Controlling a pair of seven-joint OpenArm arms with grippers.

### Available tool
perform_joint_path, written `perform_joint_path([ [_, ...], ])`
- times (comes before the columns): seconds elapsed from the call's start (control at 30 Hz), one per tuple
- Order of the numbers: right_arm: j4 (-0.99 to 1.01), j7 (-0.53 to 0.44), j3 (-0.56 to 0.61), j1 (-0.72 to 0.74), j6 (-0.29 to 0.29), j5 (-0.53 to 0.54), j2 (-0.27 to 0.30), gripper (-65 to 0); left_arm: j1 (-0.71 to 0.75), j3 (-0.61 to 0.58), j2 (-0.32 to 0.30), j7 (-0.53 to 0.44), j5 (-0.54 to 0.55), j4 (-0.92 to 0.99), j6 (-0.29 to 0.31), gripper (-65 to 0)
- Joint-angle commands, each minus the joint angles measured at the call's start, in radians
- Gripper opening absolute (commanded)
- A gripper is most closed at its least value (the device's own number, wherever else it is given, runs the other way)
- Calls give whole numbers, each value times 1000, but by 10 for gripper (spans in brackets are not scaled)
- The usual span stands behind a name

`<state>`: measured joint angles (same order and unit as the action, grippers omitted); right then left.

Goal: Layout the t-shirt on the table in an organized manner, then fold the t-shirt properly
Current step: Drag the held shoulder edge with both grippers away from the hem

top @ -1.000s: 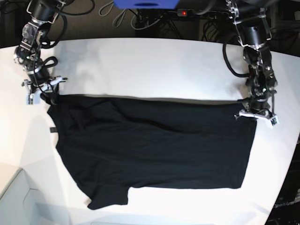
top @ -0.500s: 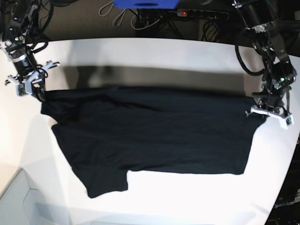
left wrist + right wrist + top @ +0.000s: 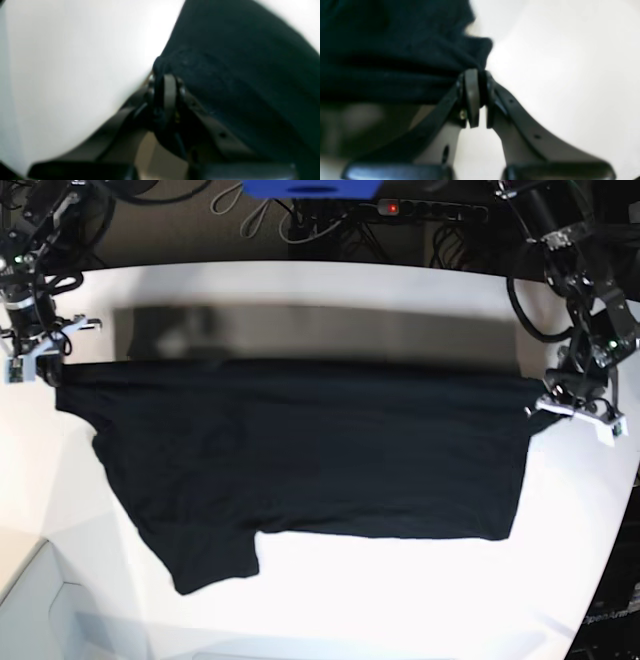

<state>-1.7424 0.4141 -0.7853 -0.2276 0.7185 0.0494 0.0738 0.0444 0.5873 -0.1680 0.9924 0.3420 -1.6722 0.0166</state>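
Far left of the scene: right gripper (image 3: 40, 365) has its jaws pinched tight on a bunched corner of the t-shirt (image 3: 300, 450), at the shirt's upper left. In the right wrist view the two pads (image 3: 471, 95) sit almost together with a fold of black cloth (image 3: 395, 62) squeezed between them, white desk (image 3: 557, 75) behind.

Centre: the t-shirt hangs stretched between the two arms, its far edge pulled into a nearly straight horizontal line. A dark shadow band lies on the desk (image 3: 300, 290) just beyond that edge. The near part of the cloth spreads on the white desk top; one sleeve juts out at the near left, and the near hem runs roughly straight toward the right. Fabric is plain black on the side facing up.

Far right: left gripper (image 3: 548, 402) has jaws likewise clamped shut on the shirt's upper right corner. The left wrist view, blurred, shows cloth (image 3: 237, 75) gathered at the closed pads (image 3: 170, 95), desk (image 3: 62, 75) to the left of them.
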Motion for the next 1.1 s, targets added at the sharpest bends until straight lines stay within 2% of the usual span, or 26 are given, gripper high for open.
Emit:
perform_joint_path([
  [0.0,-15,-22,-24,-10,-20,-6,8,-650,-4,9,-20,-40,-22,-22,-13,-650],
  [0.3,26,-30,-32,-128,-20,2,-81,-650,137,9,-17,-39,-22,-30,-13,-650],
  [0.47,29,-30,-32,-155,-20,2,-82,-650,197,52,5,-39,-25,-26,-13,-650],
  [0.77,31,-22,-30,-171,-20,-10,-88,-650,206,56,17,-33,-25,-18,-11,-650],
  [0.93,31,-30,-30,-171,-20,-64,-114,-650,206,56,17,-34,-24,-18,-11,-650],
  [0.97,29,-30,-30,-171,-20,-66,-114,-647,206,56,17,-36,-24,-18,-11,-649],
  [1.07,29,-30,-32,-171,-20,-69,-118,-552,216,59,17,-39,-22,-22,-11,-620],
])
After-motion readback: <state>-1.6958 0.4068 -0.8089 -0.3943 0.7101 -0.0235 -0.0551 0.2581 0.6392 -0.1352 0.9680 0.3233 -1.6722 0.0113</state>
